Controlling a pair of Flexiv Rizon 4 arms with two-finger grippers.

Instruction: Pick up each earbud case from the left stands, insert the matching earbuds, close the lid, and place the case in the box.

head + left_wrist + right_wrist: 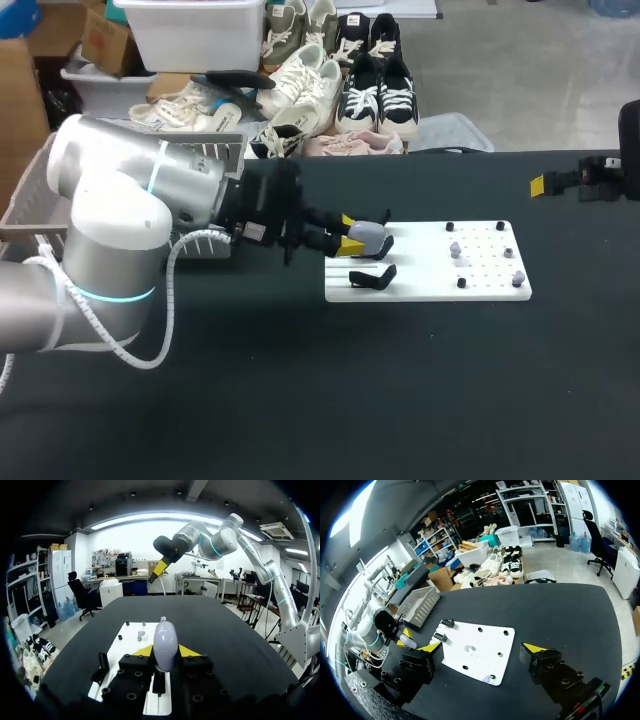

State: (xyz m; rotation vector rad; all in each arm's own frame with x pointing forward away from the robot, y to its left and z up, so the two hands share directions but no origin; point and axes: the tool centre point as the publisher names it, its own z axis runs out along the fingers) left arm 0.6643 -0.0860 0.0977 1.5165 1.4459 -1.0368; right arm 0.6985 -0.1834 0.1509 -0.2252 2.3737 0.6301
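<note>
**Firm pinch, slippery customer**

The left gripper [165,652] clamps the smooth grey earbud case [165,639] by its flanks, over the white board's [430,262] left end. I judge it light and rigid, but rounded and slick, so a mid-body squeeze suits. The arm lies low, nearly level — the right gripper [482,650] hangs wide open, well apart.

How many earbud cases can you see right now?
1. The grey earbud case is clamped between the left gripper's fingers at the white board's left end, beside an empty black stand. No other shows, though the left arm could hide one.
</note>
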